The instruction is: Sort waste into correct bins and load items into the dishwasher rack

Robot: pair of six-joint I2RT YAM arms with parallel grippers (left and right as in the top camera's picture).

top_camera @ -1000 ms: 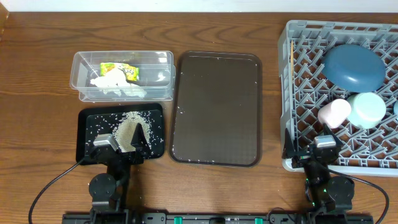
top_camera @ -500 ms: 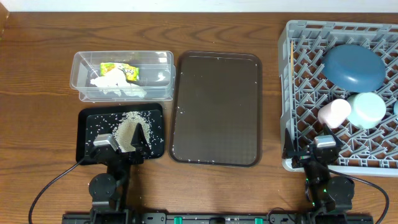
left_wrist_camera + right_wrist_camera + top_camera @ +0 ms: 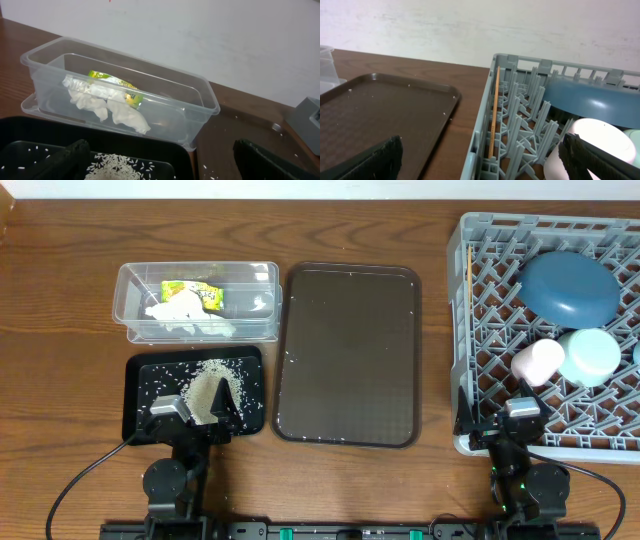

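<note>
The clear tub (image 3: 135, 275) holds crumpled tissue (image 3: 185, 318) and the green-and-yellow wrapper (image 3: 195, 293). The black tray (image 3: 140, 415) holds a heap of rice (image 3: 213, 383). The grey rack (image 3: 490, 320) holds the dark blue dish (image 3: 570, 287), pink cup (image 3: 537, 361), mint-green bowl (image 3: 588, 355) and, at the frame edge, the light blue bowl (image 3: 636, 355). My left gripper (image 3: 200, 420) is open and empty over the black tray's near edge; it also shows in the left wrist view (image 3: 165, 170), with rice (image 3: 117, 167) between its fingers. My right gripper (image 3: 495, 423) is open and empty at the rack's near left corner (image 3: 485, 165).
A large brown serving tray (image 3: 348, 352) lies between the bins and the rack, with a few stray grains on it. A thin wooden stick (image 3: 470, 285) lies along the rack's left side. Loose grains dot the table beside the black tray.
</note>
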